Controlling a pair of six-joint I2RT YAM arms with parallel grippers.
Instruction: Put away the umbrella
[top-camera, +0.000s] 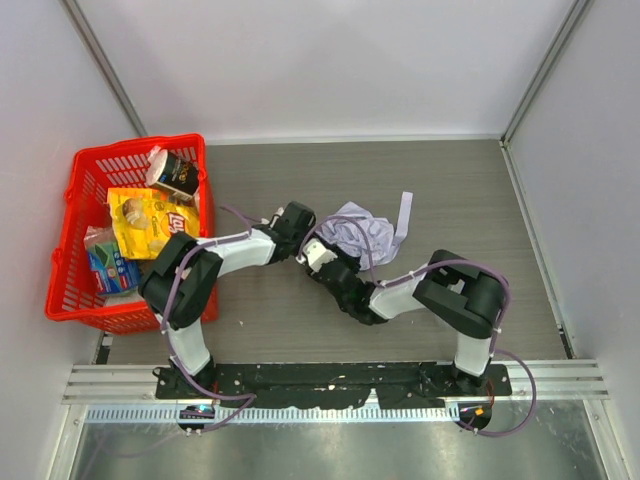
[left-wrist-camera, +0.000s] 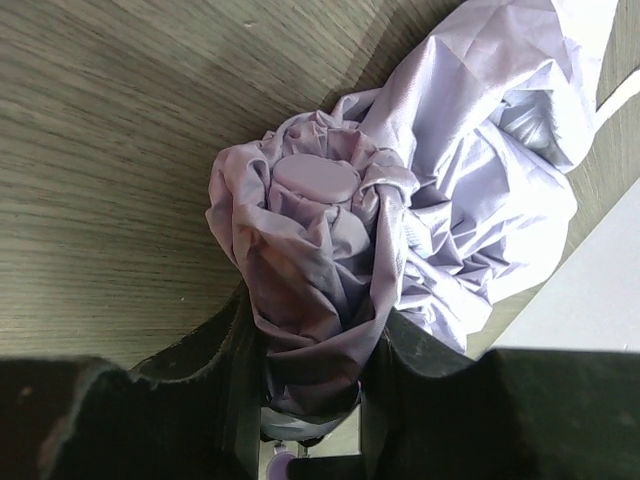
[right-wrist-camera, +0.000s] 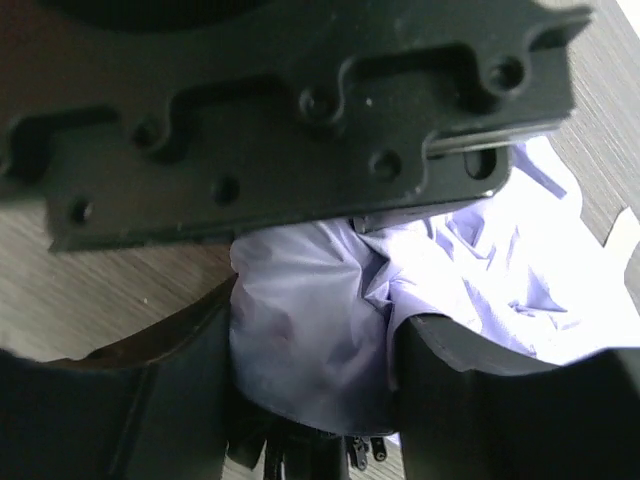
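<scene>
The umbrella (top-camera: 355, 232) is a crumpled pale lavender bundle in the middle of the table, its strap trailing to the back right. My left gripper (top-camera: 299, 238) comes at it from the left and is shut on the bunched canopy (left-wrist-camera: 315, 290), whose round lavender cap (left-wrist-camera: 316, 178) faces the left wrist camera. My right gripper (top-camera: 322, 252) comes from the front right and is closing on the same fabric (right-wrist-camera: 310, 330), with black rib ends showing under it. The other gripper's black body (right-wrist-camera: 280, 110) fills the top of the right wrist view. The handle is hidden.
A red basket (top-camera: 70, 250) stands at the left edge of the table, holding a yellow snack bag (top-camera: 150, 218), a dark carton (top-camera: 175, 175) and other packets. White walls enclose the table on three sides.
</scene>
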